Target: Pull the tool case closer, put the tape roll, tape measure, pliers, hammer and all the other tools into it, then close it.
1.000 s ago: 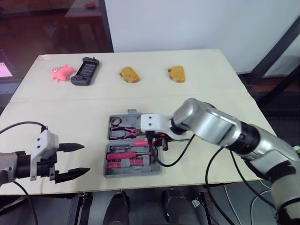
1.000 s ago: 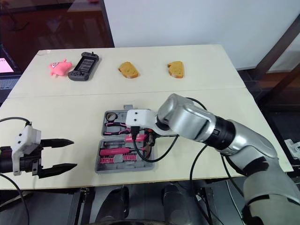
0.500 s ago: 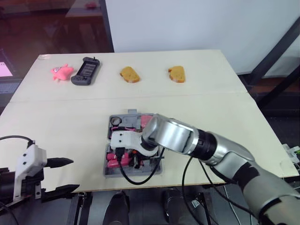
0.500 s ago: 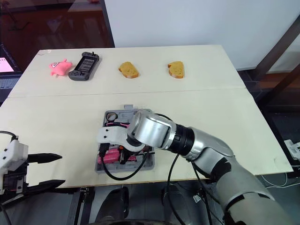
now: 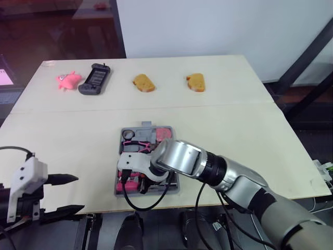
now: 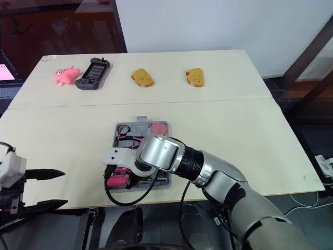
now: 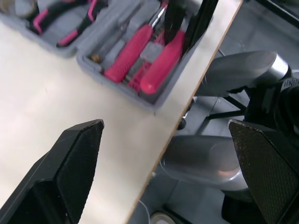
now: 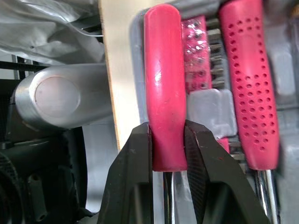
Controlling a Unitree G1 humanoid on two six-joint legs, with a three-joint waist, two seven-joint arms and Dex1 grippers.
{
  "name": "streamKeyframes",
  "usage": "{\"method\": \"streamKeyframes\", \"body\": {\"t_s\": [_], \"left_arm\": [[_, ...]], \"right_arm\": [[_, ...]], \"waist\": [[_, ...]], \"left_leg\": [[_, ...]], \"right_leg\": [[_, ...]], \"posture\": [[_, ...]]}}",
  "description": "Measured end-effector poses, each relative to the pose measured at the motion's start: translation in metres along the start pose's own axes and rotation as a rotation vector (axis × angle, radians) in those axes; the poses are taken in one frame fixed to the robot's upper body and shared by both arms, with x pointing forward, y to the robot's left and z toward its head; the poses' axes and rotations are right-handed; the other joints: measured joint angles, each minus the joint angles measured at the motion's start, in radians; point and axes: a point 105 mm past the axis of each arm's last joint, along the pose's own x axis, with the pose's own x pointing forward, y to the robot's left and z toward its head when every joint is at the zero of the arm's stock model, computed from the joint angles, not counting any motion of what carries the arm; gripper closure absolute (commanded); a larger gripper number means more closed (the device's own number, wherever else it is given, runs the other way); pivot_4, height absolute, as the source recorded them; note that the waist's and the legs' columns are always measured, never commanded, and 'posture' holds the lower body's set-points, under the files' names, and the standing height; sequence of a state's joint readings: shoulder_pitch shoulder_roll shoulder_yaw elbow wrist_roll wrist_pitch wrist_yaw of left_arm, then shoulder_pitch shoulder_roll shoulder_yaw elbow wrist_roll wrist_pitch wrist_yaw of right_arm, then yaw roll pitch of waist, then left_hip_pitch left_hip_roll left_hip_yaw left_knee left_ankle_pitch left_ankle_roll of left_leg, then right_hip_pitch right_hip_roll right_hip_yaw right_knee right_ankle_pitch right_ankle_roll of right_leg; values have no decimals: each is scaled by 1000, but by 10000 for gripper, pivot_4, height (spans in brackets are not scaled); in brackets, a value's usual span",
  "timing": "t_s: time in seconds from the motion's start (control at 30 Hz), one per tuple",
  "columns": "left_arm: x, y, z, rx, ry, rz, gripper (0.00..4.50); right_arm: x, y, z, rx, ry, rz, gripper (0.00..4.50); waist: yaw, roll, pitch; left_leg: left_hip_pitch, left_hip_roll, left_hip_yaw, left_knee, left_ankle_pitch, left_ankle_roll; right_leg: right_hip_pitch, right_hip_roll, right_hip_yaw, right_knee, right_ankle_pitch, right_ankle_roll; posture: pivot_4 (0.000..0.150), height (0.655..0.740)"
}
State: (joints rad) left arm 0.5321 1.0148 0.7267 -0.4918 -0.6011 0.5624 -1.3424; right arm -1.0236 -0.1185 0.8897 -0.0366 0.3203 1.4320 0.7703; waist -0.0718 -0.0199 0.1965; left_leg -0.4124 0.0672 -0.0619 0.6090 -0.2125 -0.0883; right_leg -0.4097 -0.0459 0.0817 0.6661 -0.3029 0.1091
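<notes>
Pale wood makes up the table, which spans most of the head view. Lower centre on it, close to the near edge, lies the grey tool case, open and flat, its lower half partly hidden behind the right arm. The right gripper reaches into that lower half, by the case's near wall. In the right wrist view its two black fingers are pinched on the end of a smooth red-handled tool that lies in the tray. The left gripper hovers at the lower left of the head view, over the table's near edge and well apart from the case, with its fingers spread wide and nothing between them.

Along the top of the head view, a black game controller lies at upper left. A bread piece sits to its right, and a second bread piece further right. A pink toy lies just left of the controller.

In the case's upper half rest pink-handled pliers. Beside the gripped tool lies a dotted pink handle, with a row of small bits between them.
</notes>
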Motion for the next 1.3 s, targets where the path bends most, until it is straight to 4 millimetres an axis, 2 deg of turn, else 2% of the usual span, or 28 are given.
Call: {"method": "streamKeyframes", "body": {"t_s": [0.37,0.7,0.77,0.8,0.93,1.0,1.13,1.2,1.3], "left_arm": [[0,1,0,-8,6,0,0],[0,0,-4,-12,30,7,0],[0,0,-4,-12,30,6,0],[0,0,-4,-11,30,6,0],[0,1,-3,-6,28,6,0],[0,1,-2,-2,25,4,0],[2,5,0,9,16,4,0],[5,5,0,6,11,-9,0],[7,7,2,21,5,-11,0]], "right_arm": [[13,4,-4,-19,25,10,40893],[15,4,-2,-34,16,3,40893],[15,4,-2,-36,16,3,30116],[16,4,-2,-39,18,0,26635],[17,10,-1,-40,15,37,7473],[12,10,3,-36,-3,42,7473],[-35,-6,32,-58,-167,-29,7473],[-51,-7,39,-81,-248,-39,7473],[-56,-5,35,-63,-297,-3,7473]], "waist": [[-2,0,0],[-5,0,0],[-6,0,0],[-6,0,0],[-4,0,0],[-3,0,0],[3,0,0],[2,-1,-1],[0,-1,0]], "left_leg": [[0,0,0,-2,0,0],[1,0,0,-3,0,0],[1,0,0,-3,0,0],[1,0,0,-3,0,0],[1,0,0,-3,0,0],[1,0,0,-3,0,0],[0,0,0,-2,0,0],[0,0,0,-3,0,0],[0,0,0,-4,0,0]], "right_leg": [[-1,0,0,0,0,0],[-1,0,0,0,0,0],[-1,0,0,0,0,0],[-2,0,0,0,0,0],[-1,0,0,0,0,-1],[-2,0,0,0,1,-1],[-1,0,0,-1,1,-1],[-1,0,0,-2,1,-1],[-2,0,0,-2,1,-1]], "posture": [[1500,7400],[1500,7400],[1500,7400],[1500,7400],[1500,7400],[1500,7400],[1500,7400],[1500,7400],[1500,7400]]}}
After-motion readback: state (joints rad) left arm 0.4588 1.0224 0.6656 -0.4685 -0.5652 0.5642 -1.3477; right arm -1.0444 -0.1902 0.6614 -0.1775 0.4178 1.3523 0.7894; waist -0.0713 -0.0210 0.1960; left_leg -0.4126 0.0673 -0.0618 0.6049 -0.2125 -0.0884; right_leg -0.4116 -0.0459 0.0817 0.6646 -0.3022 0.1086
